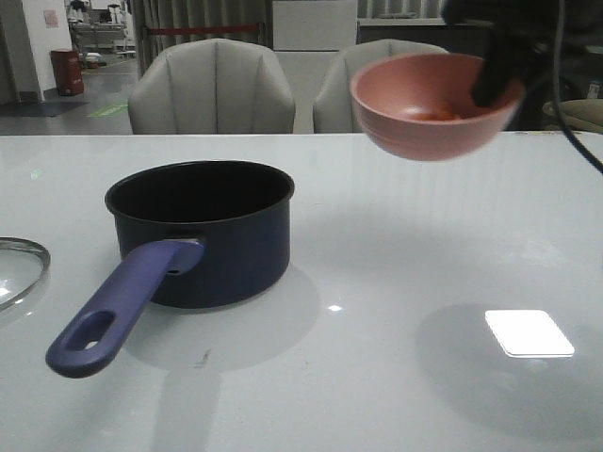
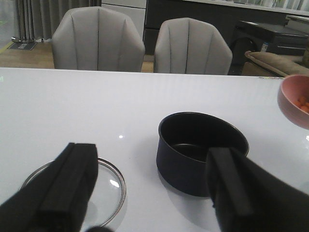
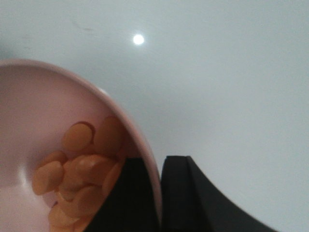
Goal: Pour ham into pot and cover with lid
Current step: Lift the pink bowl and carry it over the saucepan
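Nearest the front camera, the pot's handle juts toward the viewer and a little left, its oval hole near the free end. The pot itself stands upright on the white table, left of centre, its black inside bare of food.

At the table's left edge lies the lid, flat on the surface and apart from the pot; only part of its steel rim and glass shows in the front view. From the left wrist camera it shows beside the pot, though its knob is hidden behind a finger.

The left gripper hangs over the table between lid and pot, jaws spread wide with nothing between them.

The right gripper is clamped on the rim of the bowl, one finger inside the wall and one outside. This pink bowl is held in the air, up and to the right of the pot and well apart from it, tipped slightly toward the camera. The ham sits heaped in the bowl's bottom, against the inner finger.

Two grey chairs stand behind the table.
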`<state>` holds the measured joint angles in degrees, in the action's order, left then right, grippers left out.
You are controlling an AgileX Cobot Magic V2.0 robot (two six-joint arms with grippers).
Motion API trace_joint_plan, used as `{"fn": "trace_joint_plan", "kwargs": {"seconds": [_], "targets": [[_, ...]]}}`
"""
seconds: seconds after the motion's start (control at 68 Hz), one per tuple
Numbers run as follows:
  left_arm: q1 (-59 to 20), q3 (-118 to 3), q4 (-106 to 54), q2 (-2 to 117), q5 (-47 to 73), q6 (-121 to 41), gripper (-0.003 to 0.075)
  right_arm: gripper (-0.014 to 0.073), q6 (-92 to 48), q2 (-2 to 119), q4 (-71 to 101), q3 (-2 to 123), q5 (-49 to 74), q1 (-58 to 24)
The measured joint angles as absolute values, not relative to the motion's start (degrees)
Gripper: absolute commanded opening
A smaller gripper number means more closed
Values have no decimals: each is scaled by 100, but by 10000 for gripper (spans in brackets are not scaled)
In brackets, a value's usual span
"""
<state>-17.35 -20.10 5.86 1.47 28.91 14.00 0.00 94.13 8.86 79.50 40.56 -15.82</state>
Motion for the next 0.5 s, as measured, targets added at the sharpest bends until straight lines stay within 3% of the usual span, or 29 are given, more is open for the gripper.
{"fn": "trace_joint_plan", "kwargs": {"seconds": [0.235,0.5], "targets": [[-1735,-2010,596,147,2891,1400,508,133,0,10094,947,9345,4495,-2618],[-1735,-2010,596,147,2891,1400,508,133,188,11295,947,10438,4762,-2984]]}}
